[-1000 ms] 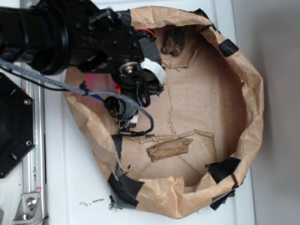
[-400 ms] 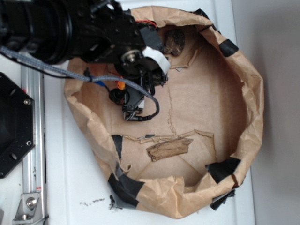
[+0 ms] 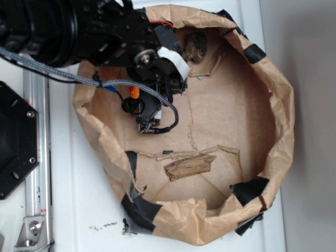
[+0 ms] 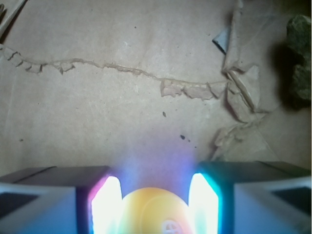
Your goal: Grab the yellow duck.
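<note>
Wrist view has the yellow duck [image 4: 155,213] sitting right between the gripper [image 4: 155,204] fingers [image 4: 106,204], which press against both its sides, so it's clamped on the duck. On the exterior view a bit of it shows beside the gripper, over the paper bag [image 3: 286,121] floor, near the dark lump [image 3: 194,46].

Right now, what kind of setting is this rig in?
Looks like a lab test bench, not a home: a taped brown paper pen on a white table, a metal rail by the arm, and props inside such as the duck and bark.
</note>
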Robot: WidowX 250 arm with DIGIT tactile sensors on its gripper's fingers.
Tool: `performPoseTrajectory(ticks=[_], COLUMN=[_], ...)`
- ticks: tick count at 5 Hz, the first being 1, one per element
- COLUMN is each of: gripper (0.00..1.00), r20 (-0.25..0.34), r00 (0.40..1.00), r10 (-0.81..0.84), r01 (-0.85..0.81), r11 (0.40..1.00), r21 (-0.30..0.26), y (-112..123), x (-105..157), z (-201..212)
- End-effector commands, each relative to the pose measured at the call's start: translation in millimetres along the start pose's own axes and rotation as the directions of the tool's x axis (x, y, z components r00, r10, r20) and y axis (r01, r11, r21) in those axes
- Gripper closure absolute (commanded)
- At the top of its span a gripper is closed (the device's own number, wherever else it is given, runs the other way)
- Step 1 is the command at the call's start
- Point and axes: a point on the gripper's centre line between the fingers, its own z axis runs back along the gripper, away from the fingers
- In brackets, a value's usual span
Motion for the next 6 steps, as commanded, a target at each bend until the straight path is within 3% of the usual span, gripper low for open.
performPoseTrajectory(ticks=[1, 3, 4, 5, 6], gripper=[1.00, 1.00, 1.00, 1.00, 1.00], r20=[-0.005, 0.205, 0.226, 0.208, 0.215], r00=[1.000, 0.974, 0.972, 0.976, 0.974], r10=[-0.018, 0.099, 0.070, 0.062, 0.078], r01=[0.018, -0.113, -0.093, -0.102, -0.116], r11=[1.000, 0.992, 0.991, 0.977, 0.978], r21=[-0.002, 0.056, 0.095, 0.187, 0.171], y=[-2, -16, -36, -40, -32], x=[-9, 32, 47, 46, 42], z=[-9, 86, 134, 161, 169])
